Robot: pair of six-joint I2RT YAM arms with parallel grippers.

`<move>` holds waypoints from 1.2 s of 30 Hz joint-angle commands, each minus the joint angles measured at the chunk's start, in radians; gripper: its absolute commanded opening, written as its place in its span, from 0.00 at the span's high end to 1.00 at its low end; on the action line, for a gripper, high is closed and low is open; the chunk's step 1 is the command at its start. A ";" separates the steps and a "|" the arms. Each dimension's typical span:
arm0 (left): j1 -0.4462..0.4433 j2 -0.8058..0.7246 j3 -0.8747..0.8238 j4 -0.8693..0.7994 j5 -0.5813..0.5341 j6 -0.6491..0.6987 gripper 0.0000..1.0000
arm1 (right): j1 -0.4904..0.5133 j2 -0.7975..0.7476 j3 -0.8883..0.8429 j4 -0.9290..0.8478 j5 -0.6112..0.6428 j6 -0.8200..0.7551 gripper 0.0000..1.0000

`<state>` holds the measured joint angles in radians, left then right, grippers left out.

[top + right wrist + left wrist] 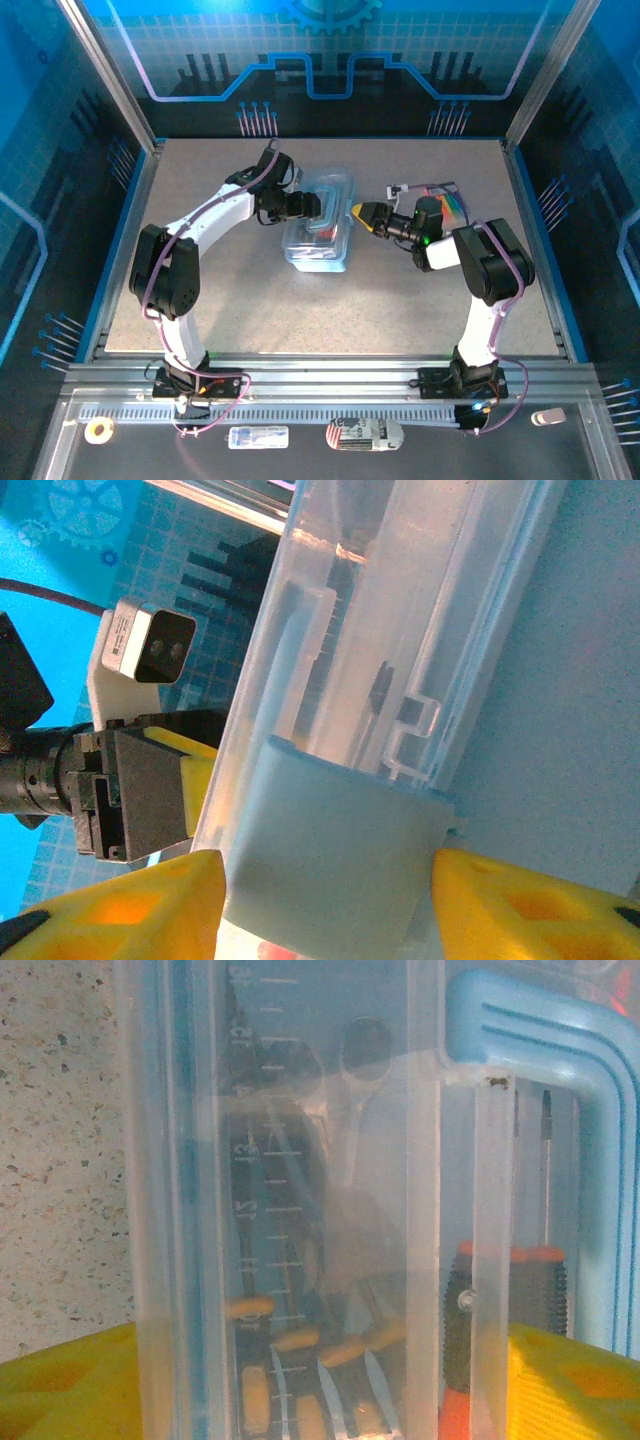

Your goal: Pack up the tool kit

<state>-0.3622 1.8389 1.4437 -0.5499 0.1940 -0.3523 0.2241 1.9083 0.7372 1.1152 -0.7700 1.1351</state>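
The tool kit is a clear plastic case with a blue handle, lying mid-table. Through its wall I see a ruler, several orange-tipped tools and a black-and-orange screwdriver. My left gripper reaches in from the left. Its yellow fingers press both sides of the case, so the left gripper is shut on it. My right gripper meets the case's right side. In the right wrist view this gripper stands open, its fingers straddling the blue latch.
The speckled table is ringed by blue enclosure walls. A flat pack with rainbow-coloured stripes lies behind the right arm. On the front ledge sit a tape roll and small packets. The left arm's wrist camera shows beyond the case.
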 commanded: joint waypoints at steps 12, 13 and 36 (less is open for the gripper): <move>-0.001 0.099 -0.070 -0.116 -0.083 -0.013 0.49 | 0.032 0.038 0.055 -0.052 -0.067 -0.044 0.37; -0.001 0.100 -0.068 -0.116 -0.084 -0.014 0.49 | 0.034 0.032 0.055 -0.052 -0.070 -0.043 0.37; -0.001 0.106 -0.070 -0.107 -0.083 -0.013 0.51 | 0.068 -0.066 0.090 -0.368 -0.030 -0.240 0.38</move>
<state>-0.3637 1.8389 1.4437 -0.5488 0.1909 -0.3565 0.2424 1.8675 0.8124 0.8524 -0.7826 0.9592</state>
